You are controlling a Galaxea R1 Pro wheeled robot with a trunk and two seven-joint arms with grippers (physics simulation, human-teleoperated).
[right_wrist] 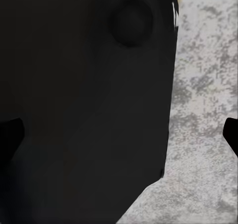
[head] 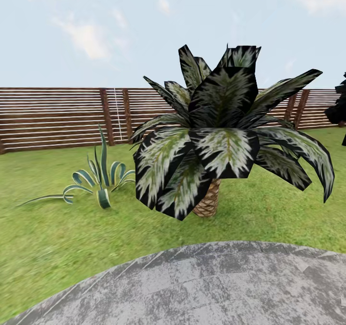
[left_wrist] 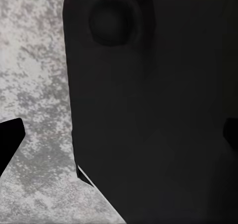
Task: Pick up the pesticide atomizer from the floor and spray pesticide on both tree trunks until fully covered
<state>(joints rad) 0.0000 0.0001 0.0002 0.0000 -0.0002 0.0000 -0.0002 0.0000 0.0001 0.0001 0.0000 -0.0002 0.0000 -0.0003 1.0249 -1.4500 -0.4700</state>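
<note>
Robot in transit in the garden; task judged not yet begun.
A short palm (head: 211, 142) stood on the lawn (head: 48, 238) before the slat fence (head: 53, 118), paving (head: 202, 286) nearest. Atomizer's and trunks' whereabouts unknown; whether either gripper was open or closed, I could not tell.

Ahead of me a short palm (head: 211, 147) stands on the lawn (head: 57, 238), just beyond the edge of the stone paving (head: 216, 286) that lies nearest me. To the palm's left sits a low spiky plant (head: 98, 181). The slat fence (head: 57, 118) runs behind both, across the far side of the grass.
</note>
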